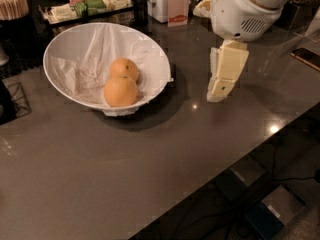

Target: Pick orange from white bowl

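Observation:
The white bowl [152, 64], lined with crumpled white paper, sits on the dark countertop at the left. Two oranges lie inside it, touching. The orange [120, 91] is the plain, larger one at the front. The smaller one [124, 68] behind it has a dark stem dot. My gripper [219, 93] hangs pointing down over the counter, to the right of the bowl and apart from it. Nothing shows in its grasp, and the white arm housing [240, 9] sits above it.
Behind the bowl stand a tray of packets [87, 6], a white appliance [162, 1] with a small carton [178, 11], and a holder of sticks [12, 4]. A phone [306, 57] lies far right. The counter's front edge runs diagonally at lower right, with floor boxes below.

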`<state>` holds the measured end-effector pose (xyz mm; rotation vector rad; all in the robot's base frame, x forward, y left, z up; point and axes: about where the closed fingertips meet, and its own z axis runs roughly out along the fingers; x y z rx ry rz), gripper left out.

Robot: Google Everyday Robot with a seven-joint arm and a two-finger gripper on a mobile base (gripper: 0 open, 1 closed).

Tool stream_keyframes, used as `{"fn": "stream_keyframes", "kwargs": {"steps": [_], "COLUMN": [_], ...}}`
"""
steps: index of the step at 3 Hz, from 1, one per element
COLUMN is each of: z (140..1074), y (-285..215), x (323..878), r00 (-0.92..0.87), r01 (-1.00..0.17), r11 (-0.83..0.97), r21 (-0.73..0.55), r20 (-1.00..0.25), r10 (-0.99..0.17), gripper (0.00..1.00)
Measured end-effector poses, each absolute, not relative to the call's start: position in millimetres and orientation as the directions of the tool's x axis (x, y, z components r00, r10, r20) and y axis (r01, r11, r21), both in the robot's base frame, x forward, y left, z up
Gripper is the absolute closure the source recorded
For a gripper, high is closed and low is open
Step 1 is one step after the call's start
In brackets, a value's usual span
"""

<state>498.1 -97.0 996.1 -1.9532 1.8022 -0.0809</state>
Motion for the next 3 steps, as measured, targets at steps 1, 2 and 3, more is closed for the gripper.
{"fn": "stream_keyframes", "kwargs": {"steps": [1, 2, 3], "z": [993, 996, 998], "y": [-74, -42, -19], "x": [526, 551, 575], "r00": [0.187, 0.282, 0.341], "r01": [-0.914, -0.892, -0.878], "r11": [-0.053, -0.126, -0.164], "r21": [-0.402, -0.433, -0.450], "r20": [-0.302, -0.316, -0.347], "r10": [-0.935, -0.906, -0.874], "gripper": [0.00, 0.00, 0.00]}}
